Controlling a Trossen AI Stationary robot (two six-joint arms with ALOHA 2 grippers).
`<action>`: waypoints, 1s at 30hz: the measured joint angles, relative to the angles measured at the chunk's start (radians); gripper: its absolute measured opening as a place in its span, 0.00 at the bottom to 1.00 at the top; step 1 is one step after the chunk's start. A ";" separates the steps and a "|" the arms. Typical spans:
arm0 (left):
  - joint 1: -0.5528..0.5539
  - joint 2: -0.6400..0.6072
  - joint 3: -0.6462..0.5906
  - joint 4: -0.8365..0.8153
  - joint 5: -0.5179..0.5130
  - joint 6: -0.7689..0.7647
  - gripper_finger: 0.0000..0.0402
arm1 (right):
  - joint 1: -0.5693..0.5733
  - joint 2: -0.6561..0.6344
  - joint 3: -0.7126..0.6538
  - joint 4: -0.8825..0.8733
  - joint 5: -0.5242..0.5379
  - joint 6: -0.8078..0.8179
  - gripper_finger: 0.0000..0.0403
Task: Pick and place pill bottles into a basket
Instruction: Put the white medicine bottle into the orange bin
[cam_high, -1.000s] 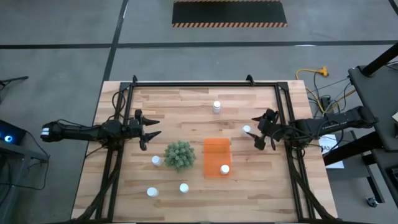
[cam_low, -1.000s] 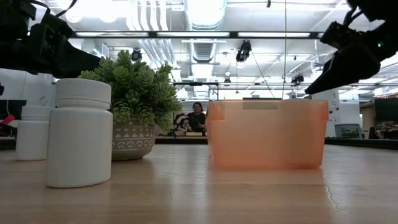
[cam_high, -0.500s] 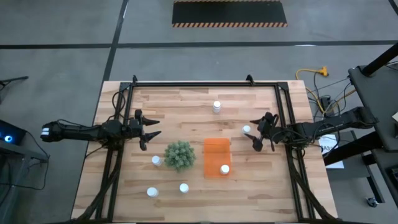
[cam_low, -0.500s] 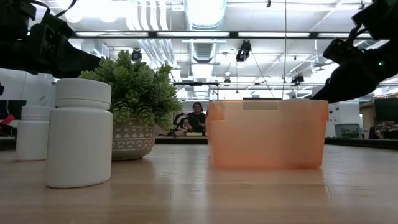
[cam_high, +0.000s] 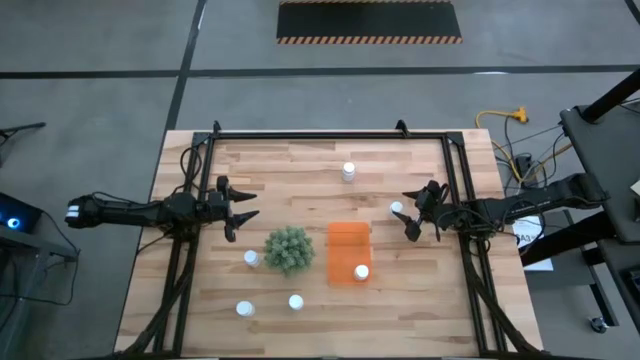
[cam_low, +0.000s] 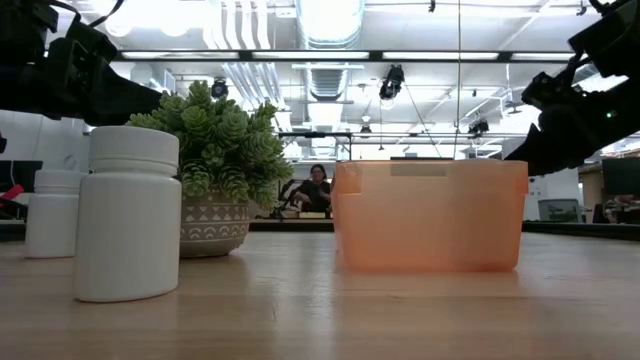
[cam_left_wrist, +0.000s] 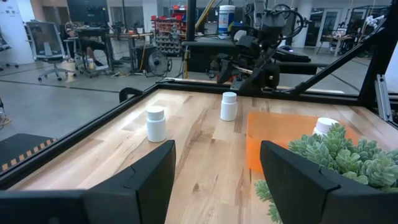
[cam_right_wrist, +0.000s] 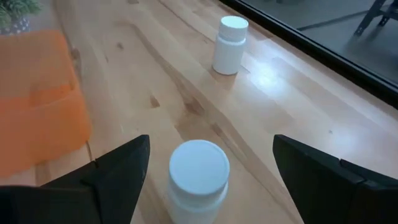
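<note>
My right gripper is open at the table's right. Its fingers stand on either side of an upright white pill bottle without touching it; this bottle stands on the table just right of the orange basket. One bottle sits in the basket's near end. Another stands farther back, and three stand at the near left. My left gripper waits open and empty at the table's left.
A round green plant in a pot stands just left of the basket. A black metal frame runs along the table's far edge and sides. In the low view a person sits in the room beyond.
My right gripper has come down a little and edged toward the bottle to the right of the basket, staying open. The bottles and the basket have kept their places.
</note>
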 joint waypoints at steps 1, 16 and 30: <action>0.000 0.000 0.000 0.000 0.000 0.000 0.54 | 0.000 0.000 -0.003 0.001 0.000 0.006 0.82; 0.000 0.000 0.000 0.000 0.000 0.000 0.54 | 0.001 0.001 -0.066 0.096 -0.006 0.011 0.82; 0.000 0.000 0.000 0.000 0.000 0.000 0.54 | 0.001 0.033 -0.069 0.098 -0.018 0.007 0.82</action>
